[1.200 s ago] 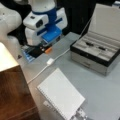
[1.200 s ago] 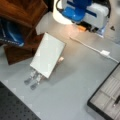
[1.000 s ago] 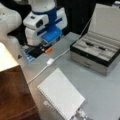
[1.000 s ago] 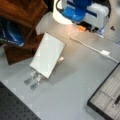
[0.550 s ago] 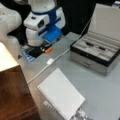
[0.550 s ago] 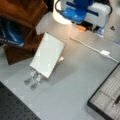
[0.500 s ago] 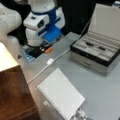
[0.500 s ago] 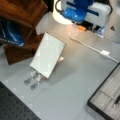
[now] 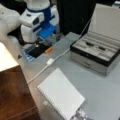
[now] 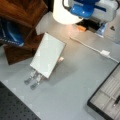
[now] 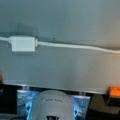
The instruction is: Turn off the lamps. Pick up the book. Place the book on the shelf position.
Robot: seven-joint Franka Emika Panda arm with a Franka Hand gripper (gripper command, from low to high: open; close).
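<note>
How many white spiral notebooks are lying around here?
1: the flat white spiral-bound notebook leans on its metal stand, beside the dark reddish-brown wooden board.

The book (image 9: 61,96) sits propped up on a stand (image 9: 79,114) near the worktop's (image 9: 100,85) bottom edge in a front view, with the shelf board (image 9: 13,95) just to its left at the bottom-left corner. An open case (image 9: 96,53) is over by the right edge. A cable (image 9: 60,55) with an inline switch (image 9: 50,61) runs across the middle, between book and case. The robot arm (image 9: 38,17) is up at the top-left, back edge.

In a front view, the book (image 10: 47,55) leans right beside the shelf board (image 10: 20,47) at left, cable (image 10: 85,46) to its right, case (image 10: 107,95) in the bottom-right corner.
</note>
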